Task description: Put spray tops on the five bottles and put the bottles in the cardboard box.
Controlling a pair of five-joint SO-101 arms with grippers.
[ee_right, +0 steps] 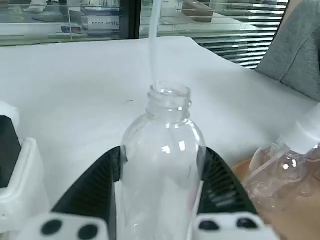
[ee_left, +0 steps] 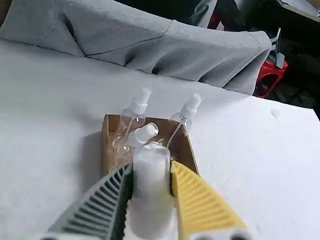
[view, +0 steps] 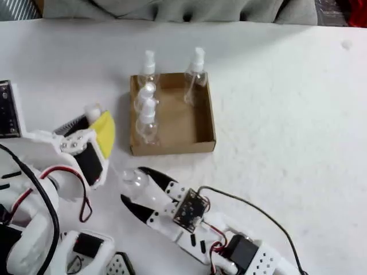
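Observation:
A clear, uncapped bottle (view: 133, 177) stands just in front of the cardboard box (view: 172, 148), and my right gripper (view: 133, 183) is shut on its body with black fingers. In the right wrist view a thin dip tube (ee_right: 154, 45) hangs down into the bottle (ee_right: 162, 150) neck. My left gripper (view: 92, 120), with grey and yellow fingers, is shut on a white spray top (view: 93, 112) to the left of the box. The left wrist view has the spray top (ee_left: 150, 175) between its fingers. Several capped bottles (view: 148, 123) stand in the box.
A grey cloth (view: 172, 8) lies along the far table edge. A black and white device (view: 6, 109) sits at the left edge. Arm bases and cables (view: 241, 206) crowd the front. The white table (view: 287, 114) stretches to the right of the box.

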